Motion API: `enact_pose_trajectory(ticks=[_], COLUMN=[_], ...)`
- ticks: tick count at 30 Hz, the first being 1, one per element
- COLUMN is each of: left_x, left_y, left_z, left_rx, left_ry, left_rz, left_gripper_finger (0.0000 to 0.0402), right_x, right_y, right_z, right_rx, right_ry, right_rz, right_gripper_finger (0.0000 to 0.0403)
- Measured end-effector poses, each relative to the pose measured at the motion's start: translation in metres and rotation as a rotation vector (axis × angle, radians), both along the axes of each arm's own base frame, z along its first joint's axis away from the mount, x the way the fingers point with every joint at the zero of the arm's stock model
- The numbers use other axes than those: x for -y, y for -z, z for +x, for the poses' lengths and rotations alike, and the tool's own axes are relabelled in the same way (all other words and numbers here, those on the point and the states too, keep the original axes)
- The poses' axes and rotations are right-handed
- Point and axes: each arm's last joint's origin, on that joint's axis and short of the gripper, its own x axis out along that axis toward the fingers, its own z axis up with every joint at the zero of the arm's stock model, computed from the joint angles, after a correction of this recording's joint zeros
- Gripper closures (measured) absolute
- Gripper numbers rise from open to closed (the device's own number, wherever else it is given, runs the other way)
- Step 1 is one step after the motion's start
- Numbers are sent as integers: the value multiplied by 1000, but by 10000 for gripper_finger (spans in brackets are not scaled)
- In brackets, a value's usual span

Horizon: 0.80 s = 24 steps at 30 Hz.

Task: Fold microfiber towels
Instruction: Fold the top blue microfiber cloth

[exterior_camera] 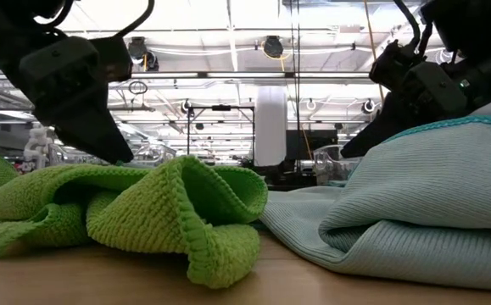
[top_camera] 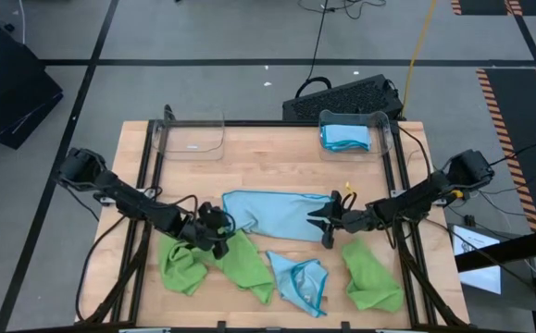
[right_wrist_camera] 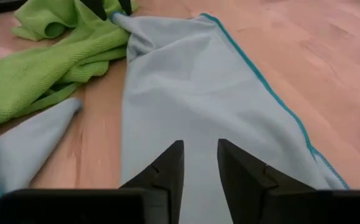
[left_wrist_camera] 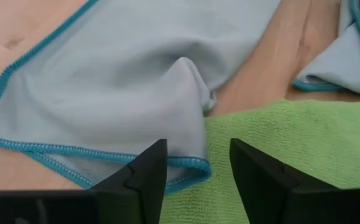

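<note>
Green towel (exterior_camera: 177, 216), crumpled, sits closest in the low view, bunched on the table (top_camera: 277, 153) w/ the light blue towel (exterior_camera: 415, 212) folded over on itself just beside it. From above, another blue towel (top_camera: 277, 215) lies stretched across the table's middle, btwn the two arms.

Left gripper (top_camera: 215, 229) is at the blue towel's left end, right where it meets the green towel (top_camera: 240, 264). Its wrist view shows the two fingers (left_wrist_camera: 142, 180) parted, w/ the teal-edged corner of the blue towel (left_wrist_camera: 124, 93) just ahead of the gap, lying over the green cloth; nothing pinched that I can see.

Right gripper (top_camera: 328, 220) is at the blue towel's right end. Fingers (right_wrist_camera: 167, 165) sit low over the cloth (right_wrist_camera: 192, 93) w/ a narrow gap btwn them (whether they're pinching fabric, can't tell).

Other cloths: a second green towel (top_camera: 182, 264) bunched at front left, touching the first; the low view's small crumpled blue towel (top_camera: 300, 282) near the front edge; a third green towel (top_camera: 371, 276) at front right. Two clear bins at the back: the left bin (top_camera: 191, 134), and the right bin (top_camera: 353, 132) holding a folded blue towel (top_camera: 344, 138).
</note>
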Motion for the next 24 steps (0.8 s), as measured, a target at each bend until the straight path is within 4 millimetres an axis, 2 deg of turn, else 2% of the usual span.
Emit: enact_pose_trajectory(ticks=[5,12,24], left_x=[6,11,10], left_y=[-5,3,8], left_z=[-4,-10,-1], left_rx=[14,-39,12], left_ry=[15,-12,-19], left_rz=[-44,-35,53], left_gripper_finger=[228,229,229], right_x=[1,1,2], right_y=[1,1,-1], right_z=[0,0,1], right_rx=[-10,-11,8], right_ry=[-2,-9,4], right_rz=[1,-6,-10], right_gripper_finger=[314,314,314])
